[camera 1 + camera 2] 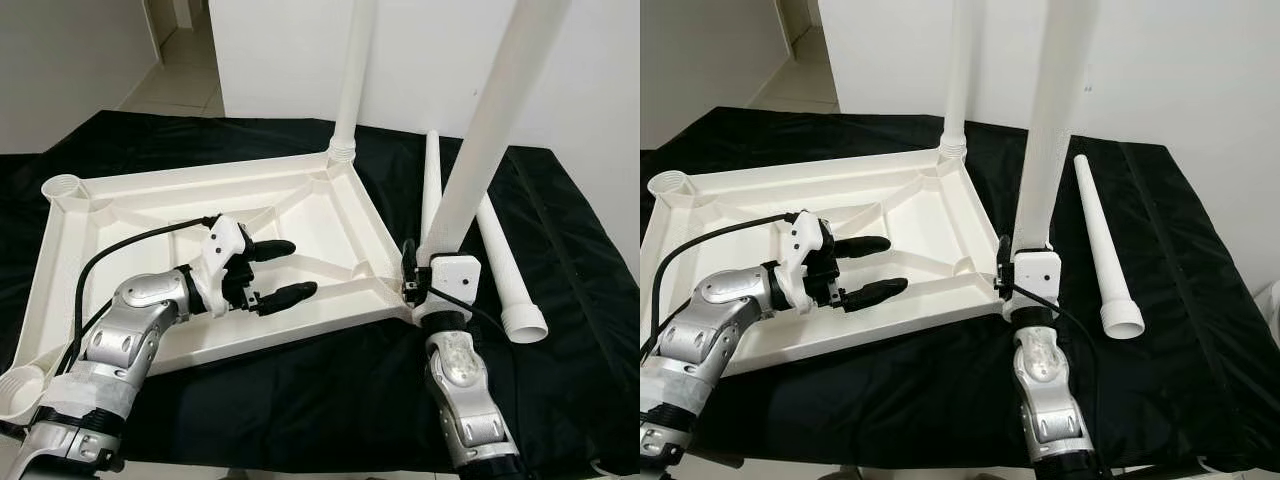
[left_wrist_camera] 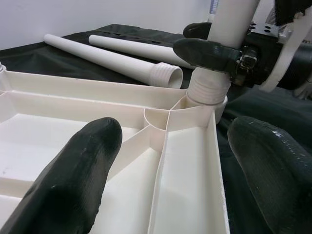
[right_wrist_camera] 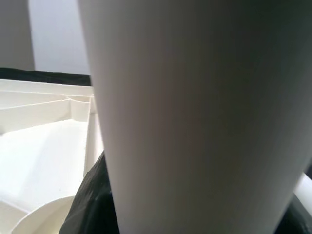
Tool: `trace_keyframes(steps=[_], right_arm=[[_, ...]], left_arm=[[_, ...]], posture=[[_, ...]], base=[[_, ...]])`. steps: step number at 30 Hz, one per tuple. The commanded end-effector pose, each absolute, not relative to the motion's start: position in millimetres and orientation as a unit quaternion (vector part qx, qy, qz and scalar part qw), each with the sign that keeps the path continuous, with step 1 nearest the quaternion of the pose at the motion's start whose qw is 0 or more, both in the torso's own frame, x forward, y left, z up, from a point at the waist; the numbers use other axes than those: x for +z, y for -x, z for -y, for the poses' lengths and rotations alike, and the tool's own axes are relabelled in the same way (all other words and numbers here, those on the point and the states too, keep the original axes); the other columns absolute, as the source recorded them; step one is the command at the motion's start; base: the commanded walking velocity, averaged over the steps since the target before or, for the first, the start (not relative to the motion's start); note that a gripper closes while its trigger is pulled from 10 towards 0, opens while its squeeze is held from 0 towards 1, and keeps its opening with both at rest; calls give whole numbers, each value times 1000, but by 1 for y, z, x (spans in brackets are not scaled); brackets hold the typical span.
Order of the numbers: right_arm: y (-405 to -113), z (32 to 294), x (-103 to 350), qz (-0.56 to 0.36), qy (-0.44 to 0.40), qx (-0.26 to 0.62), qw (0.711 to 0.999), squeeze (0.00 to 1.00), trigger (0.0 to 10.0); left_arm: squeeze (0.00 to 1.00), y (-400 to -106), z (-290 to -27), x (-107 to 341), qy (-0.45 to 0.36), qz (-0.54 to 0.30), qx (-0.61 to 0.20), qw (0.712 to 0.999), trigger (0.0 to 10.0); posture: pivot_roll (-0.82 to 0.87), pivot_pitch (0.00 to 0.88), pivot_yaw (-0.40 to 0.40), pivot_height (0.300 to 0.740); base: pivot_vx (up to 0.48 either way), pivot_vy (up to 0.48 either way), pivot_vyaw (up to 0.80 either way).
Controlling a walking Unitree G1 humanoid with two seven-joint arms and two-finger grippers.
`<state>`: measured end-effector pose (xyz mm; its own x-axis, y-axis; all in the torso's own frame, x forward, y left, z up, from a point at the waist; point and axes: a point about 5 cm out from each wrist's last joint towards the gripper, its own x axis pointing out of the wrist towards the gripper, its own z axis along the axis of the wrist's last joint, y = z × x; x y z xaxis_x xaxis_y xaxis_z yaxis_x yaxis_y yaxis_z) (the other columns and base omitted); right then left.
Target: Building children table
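Two pincers: my right gripper (image 1: 420, 283) clamps the light, stiff, slippery leg (image 1: 478, 150) low by its thread, my left gripper (image 1: 285, 270) gapes wide above the tabletop (image 1: 330, 225).

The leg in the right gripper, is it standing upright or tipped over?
Upright: the white table leg rises from the tabletop's near corner socket, threaded end seated, with the right gripper shut around its base.

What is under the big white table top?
The white table top lies upside down on a black cloth. The cloth shows all around it. What the cloth itself covers cannot be seen.
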<state>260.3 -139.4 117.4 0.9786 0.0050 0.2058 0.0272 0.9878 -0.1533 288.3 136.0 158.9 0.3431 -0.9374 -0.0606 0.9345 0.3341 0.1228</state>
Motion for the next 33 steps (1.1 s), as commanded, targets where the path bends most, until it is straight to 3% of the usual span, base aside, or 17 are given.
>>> trace_keyframes(steps=[1,12,33], right_arm=[[-246,151,71,-11,83,-10,996,0,10000],[-253,157,69,-46,-75,-32,996,0,10000],[-272,168,81,-81,-46,3,996,0,10000]], left_arm=[[0,-287,-138,160,-72,9,-580,812,10000],[0,-289,-139,162,-74,9,-579,812,10000],[0,-292,-138,165,-73,14,-581,811,10000]], posture=[[38,27,-9,740],[41,33,-4,740],[36,32,1,740]], base=[[0,0,0],[0,0,0],[0,0,0]])
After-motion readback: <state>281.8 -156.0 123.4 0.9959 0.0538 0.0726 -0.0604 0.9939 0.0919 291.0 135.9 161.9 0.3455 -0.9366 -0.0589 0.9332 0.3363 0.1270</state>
